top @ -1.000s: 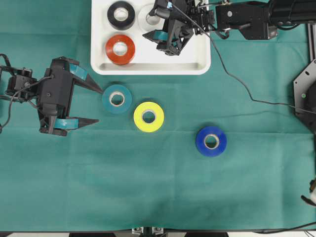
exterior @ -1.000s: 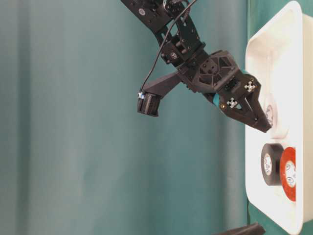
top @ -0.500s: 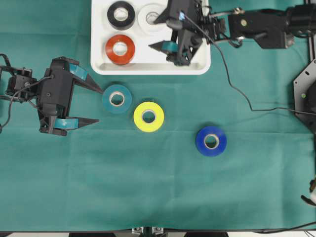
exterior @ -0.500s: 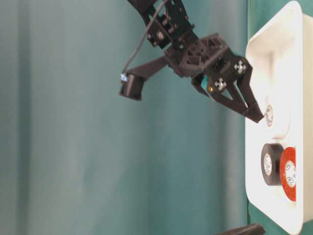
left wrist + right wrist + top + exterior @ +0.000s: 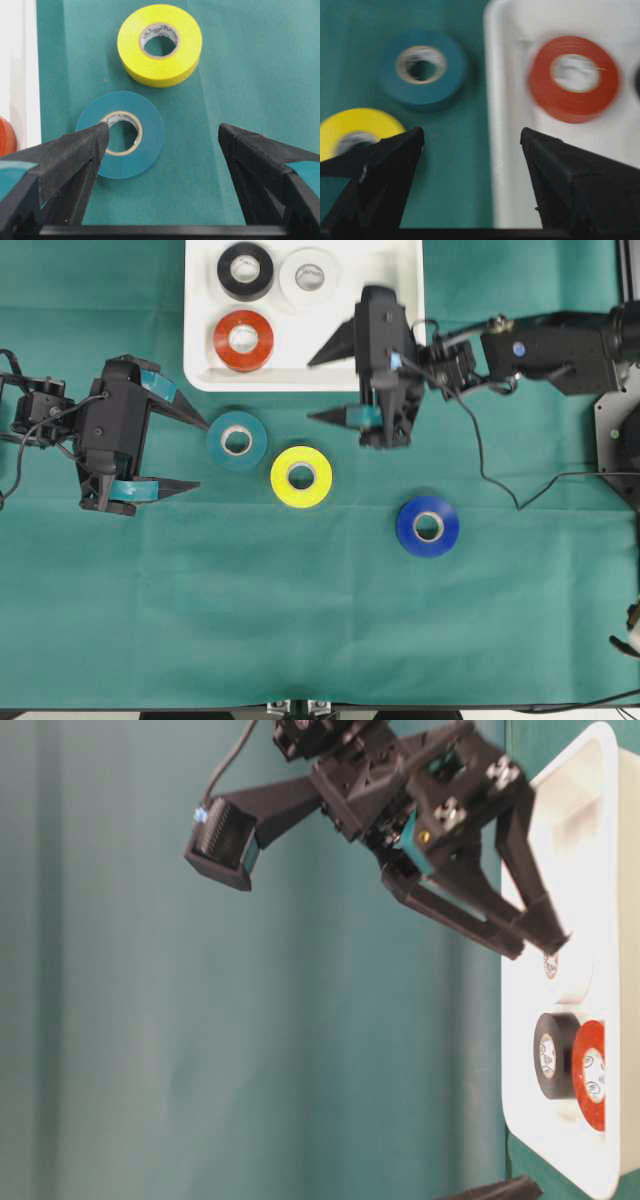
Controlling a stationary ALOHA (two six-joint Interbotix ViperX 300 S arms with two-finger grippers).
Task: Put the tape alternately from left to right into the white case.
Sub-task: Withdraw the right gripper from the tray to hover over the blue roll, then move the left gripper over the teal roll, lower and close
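The white case (image 5: 395, 270) holds a black tape (image 5: 245, 270), a white tape (image 5: 309, 276) and a red tape (image 5: 243, 340). On the green cloth lie a teal tape (image 5: 237, 440), a yellow tape (image 5: 301, 476) and a blue tape (image 5: 428, 526). My left gripper (image 5: 200, 454) is open just left of the teal tape (image 5: 121, 134), one fingertip over its edge. My right gripper (image 5: 312, 390) is open and empty, raised over the case's front rim (image 5: 495, 125). Its wrist view shows the red tape (image 5: 574, 77), teal tape (image 5: 424, 67) and yellow tape (image 5: 355, 130).
The right arm's cable (image 5: 480, 450) trails over the cloth on the right. In the table-level view the right gripper (image 5: 538, 945) hangs above the case (image 5: 560, 780) near the white tape (image 5: 565, 970). A metal frame (image 5: 620, 430) borders the right edge.
My right gripper has drawn back from the white tape, out of the case toward the front rim, still open. The left gripper and all rolls have stayed put.
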